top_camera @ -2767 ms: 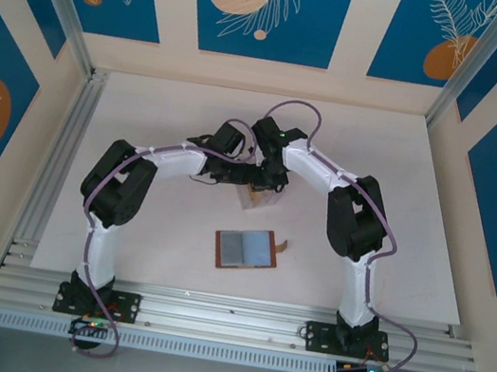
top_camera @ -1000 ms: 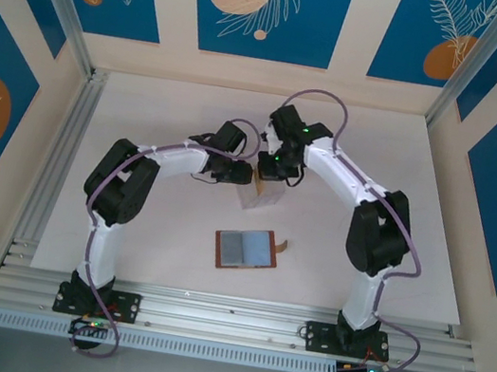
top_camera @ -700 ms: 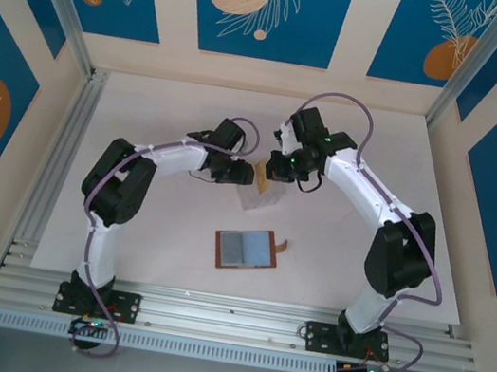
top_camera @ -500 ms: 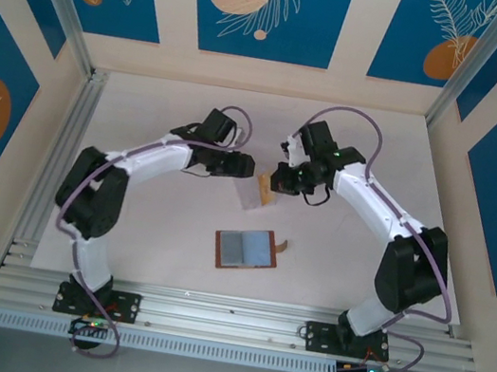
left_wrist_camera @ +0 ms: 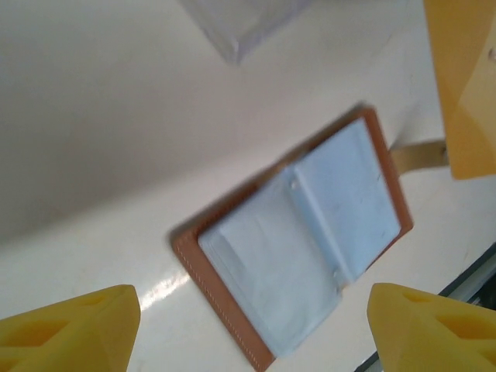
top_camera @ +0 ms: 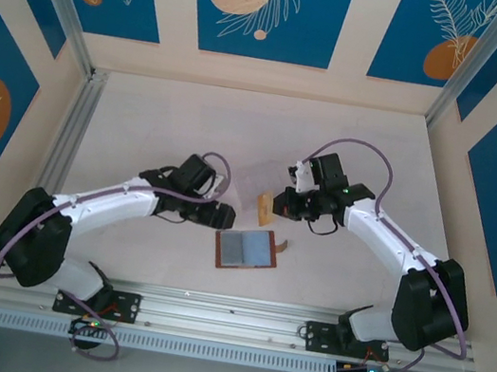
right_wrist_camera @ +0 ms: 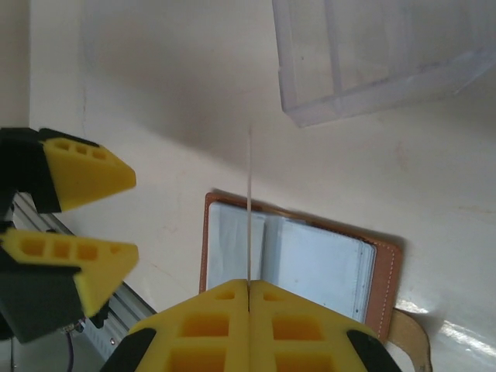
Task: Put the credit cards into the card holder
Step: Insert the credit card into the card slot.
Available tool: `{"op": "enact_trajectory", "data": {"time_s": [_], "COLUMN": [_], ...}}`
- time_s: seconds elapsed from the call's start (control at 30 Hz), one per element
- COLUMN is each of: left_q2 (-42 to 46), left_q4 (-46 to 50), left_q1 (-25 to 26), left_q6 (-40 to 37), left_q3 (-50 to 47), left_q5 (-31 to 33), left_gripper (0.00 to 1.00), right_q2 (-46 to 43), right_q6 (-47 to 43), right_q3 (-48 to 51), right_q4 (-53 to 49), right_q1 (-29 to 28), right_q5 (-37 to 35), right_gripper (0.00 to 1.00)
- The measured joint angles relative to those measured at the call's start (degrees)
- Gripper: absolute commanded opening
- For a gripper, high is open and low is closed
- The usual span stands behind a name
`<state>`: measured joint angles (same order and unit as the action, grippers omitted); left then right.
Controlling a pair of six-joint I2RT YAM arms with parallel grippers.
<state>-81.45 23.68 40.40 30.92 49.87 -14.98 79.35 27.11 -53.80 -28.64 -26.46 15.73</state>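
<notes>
Right gripper (right_wrist_camera: 248, 291) pinches one tan credit card (top_camera: 264, 210) edge-on near the open card holder (top_camera: 247, 248). Left gripper (top_camera: 224, 213) hangs beside it, jaws spread.

A lab robot cell: aluminium-framed white table (top_camera: 145, 120) walled by blue leaf-print panels (top_camera: 297, 21).

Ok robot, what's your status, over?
Left fingers open, empty. Right fingers shut on credit card by open card holder. Clear box behind, not blocking.
</notes>
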Motion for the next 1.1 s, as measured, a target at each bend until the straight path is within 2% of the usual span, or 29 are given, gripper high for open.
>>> {"op": "enact_trajectory", "data": {"time_s": [0.13,0.43,0.8,1.1], "left_q2": [-1.4,-4.2,-10.5,-12.1], "left_q4": [-0.2,-0.2,0.5,1.0], "left_q1": [3.5,7.6,10.7,12.5], "left_q6": [1.6,3.9,4.7,6.3], "left_q3": [-1.0,-1.0,-0.6,1.2], "left_q5": [1.5,7.6,14.3,16.7], "left_gripper": [0.79,0.76,0.7,0.62], "right_q2": [-0.3,-0.3,1.0,1.1], "right_q6": [2.6,6.5,8.1,9.2], "right_q3": [4.4,10.3,13.7,17.7], "right_q4": [5.2,14.1,18.9,21.3], "right_q1": [-1.3,-3.7,-4.4,-4.7], "right_q5": [1.4,2.5,2.7,2.3], "right_gripper": [0.0,0.0,0.0,0.0]}}
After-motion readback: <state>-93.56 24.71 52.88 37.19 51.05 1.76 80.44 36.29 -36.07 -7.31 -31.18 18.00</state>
